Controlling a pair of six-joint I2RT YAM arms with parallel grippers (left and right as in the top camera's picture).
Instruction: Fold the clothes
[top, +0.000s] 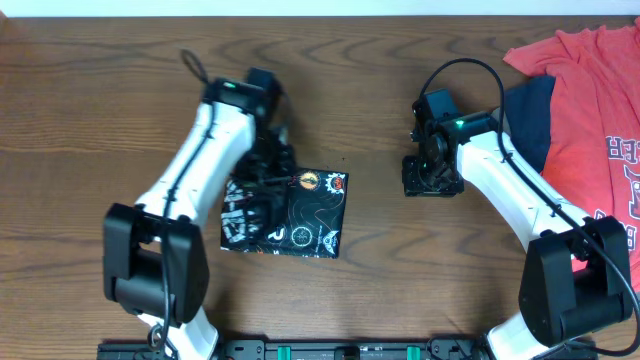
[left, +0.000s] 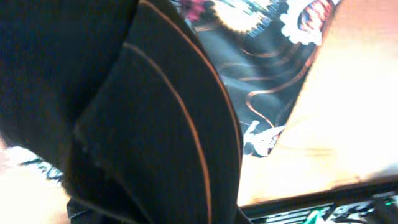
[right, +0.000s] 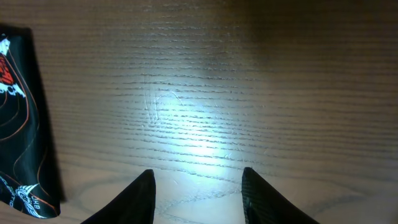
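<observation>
One snag: my left jaws, closed, could drag the folded jersey (top: 310, 215) undone; right jaws open.

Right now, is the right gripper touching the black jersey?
Apart. The overhead view shows bare table between the right gripper and the black jersey; the right wrist view shows its open fingers over wood only.

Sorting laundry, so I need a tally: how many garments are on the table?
3. The folded black jersey lies mid-table. The red T-shirt is at the far right edge. A navy garment lies against it, toward the centre. More may lie out of frame.
</observation>
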